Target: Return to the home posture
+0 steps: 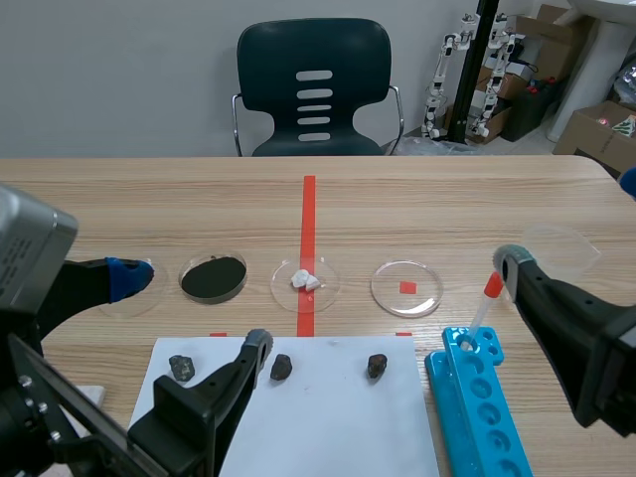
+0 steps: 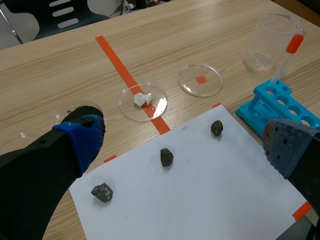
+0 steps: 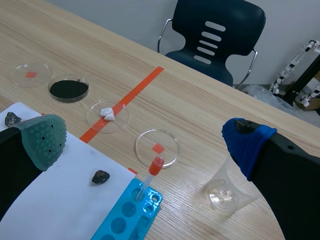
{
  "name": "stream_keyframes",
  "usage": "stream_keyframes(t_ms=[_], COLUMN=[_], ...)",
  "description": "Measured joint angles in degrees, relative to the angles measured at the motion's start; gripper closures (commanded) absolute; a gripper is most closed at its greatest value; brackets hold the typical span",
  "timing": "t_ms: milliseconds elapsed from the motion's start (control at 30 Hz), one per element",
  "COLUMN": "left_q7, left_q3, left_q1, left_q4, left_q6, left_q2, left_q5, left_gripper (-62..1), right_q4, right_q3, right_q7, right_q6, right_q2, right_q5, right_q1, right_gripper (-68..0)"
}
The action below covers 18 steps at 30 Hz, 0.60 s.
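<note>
My left gripper point(image 1: 194, 310) stands open well above the table's front left, one finger by the leftmost dish and the other over the white paper point(image 1: 328, 417). In the left wrist view the left gripper point(image 2: 185, 142) has nothing between its fingers, and three dark stones point(image 2: 166, 157) lie on the paper below. My right gripper point(image 1: 569, 224) is open at the right, above the clear cup. In the right wrist view the right gripper point(image 3: 146, 141) is empty, with the clear cup point(image 3: 157, 148) under it.
A row of petri dishes crosses the table: black powder point(image 1: 214, 278), white lumps point(image 1: 304, 281), two empty point(image 1: 406, 288). A red-bulbed dropper point(image 1: 484, 303) stands in the rack. A clear cup point(image 1: 561, 248) sits at the right. A dark chair point(image 1: 314, 89) stands behind the table.
</note>
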Motion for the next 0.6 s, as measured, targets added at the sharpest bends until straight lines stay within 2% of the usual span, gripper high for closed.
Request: stream_keyframes(t_ms=[167, 433, 600], left_q7=[0.0, -1.1, -1.1], left_q3=[0.0, 0.0, 0.0], left_q1=[0.0, 0.0, 0.0], left_q4=[0.0, 0.0, 0.0], left_q6=[-0.4, -5.6, -7.3], left_q2=[0.0, 0.0, 0.0], left_q5=[0.0, 0.0, 0.0], left_gripper=[-62.3, -62.3, -62.3], right_q4=[0.0, 0.0, 0.0], right_q3=[0.0, 0.0, 0.0], right_q7=[0.0, 0.0, 0.0], right_q6=[0.0, 0.0, 0.0], right_q2=[0.0, 0.0, 0.0], right_q5=[0.0, 0.0, 0.0], right_q1=[0.0, 0.0, 0.0], right_gripper=[-67.9, -67.9, -67.9])
